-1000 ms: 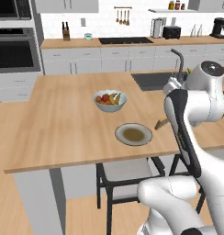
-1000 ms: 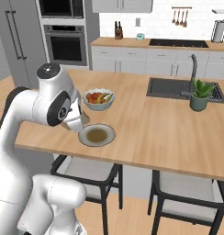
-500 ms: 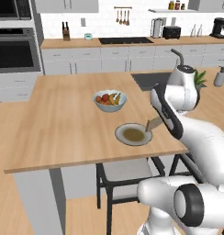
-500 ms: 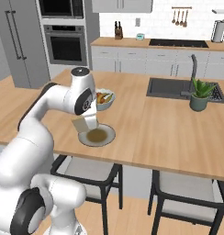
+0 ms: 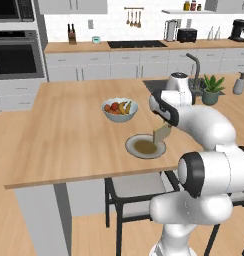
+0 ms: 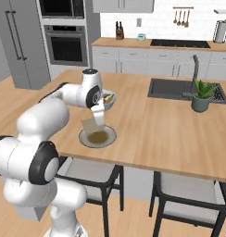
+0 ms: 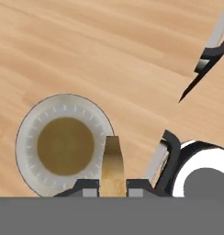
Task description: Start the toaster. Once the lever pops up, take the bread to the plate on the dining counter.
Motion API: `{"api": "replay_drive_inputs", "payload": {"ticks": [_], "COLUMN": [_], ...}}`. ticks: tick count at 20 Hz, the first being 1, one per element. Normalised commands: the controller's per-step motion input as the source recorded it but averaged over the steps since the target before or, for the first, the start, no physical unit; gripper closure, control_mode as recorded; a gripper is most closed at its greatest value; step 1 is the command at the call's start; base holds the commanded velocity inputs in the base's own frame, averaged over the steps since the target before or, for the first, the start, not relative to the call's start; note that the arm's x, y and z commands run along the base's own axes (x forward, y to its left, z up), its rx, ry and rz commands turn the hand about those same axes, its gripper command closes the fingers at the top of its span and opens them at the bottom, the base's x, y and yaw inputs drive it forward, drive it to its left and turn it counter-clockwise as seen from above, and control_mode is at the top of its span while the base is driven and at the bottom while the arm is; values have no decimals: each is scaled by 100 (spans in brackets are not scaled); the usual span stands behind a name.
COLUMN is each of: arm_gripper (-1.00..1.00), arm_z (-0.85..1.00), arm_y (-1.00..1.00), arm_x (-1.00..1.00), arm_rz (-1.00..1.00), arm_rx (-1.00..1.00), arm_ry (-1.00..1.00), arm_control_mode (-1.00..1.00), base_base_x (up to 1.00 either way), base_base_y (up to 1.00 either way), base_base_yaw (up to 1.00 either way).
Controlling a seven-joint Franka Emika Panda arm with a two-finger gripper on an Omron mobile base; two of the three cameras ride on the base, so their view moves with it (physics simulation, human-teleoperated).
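Left base view: gripper right of centre frame, clamped on the bread, slice hanging on edge and tilted, lower corner just above the right rim of the plate. Plate low in the middle of the frame, near the front edge of the dining counter; fruit bowl just up-left of it. Toaster far off at the top right, on the wall worktop (presumably done with).

Right base view: same grip at centre left, bread held at its top edge and dangling over the plate's left part. Held upright probably because pinched across its thin faces; needs lowering or tipping to land flat.

Hand view: fingertips at bottom centre, closed on the bread, seen edge-on as a narrow tan strip. Plate at lower left, brown middle bare, slice over its right rim. Judged close to release, slightly off-centre.
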Motion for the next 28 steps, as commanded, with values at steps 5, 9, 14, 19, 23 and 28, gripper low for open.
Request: {"api": "replay_drive_inputs", "payload": {"ticks": [5, 9, 14, 19, 23, 28], "arm_gripper": [100, 100, 100, 100, 100, 100], "arm_z": [-62, -31, -12, -14, -14, -21], "arm_y": [0, 0, 0, 0, 1, 3], "arm_x": [16, 2, 21, 24, 28, 14], "arm_rz": [6, 8, 2, 0, 0, 0], "arm_rx": [-13, -10, -1, 0, 0, 0], "arm_ry": [5, 2, 3, 1, 0, 3], "arm_control_mode": [-100, -100, -100, -100, -100, -100], "base_base_x": [0, 0, 0, 0, 0, 0], "base_base_y": [0, 0, 0, 0, 0, 0], "base_base_yaw": [0, 0, 0, 0, 0, 0]}}
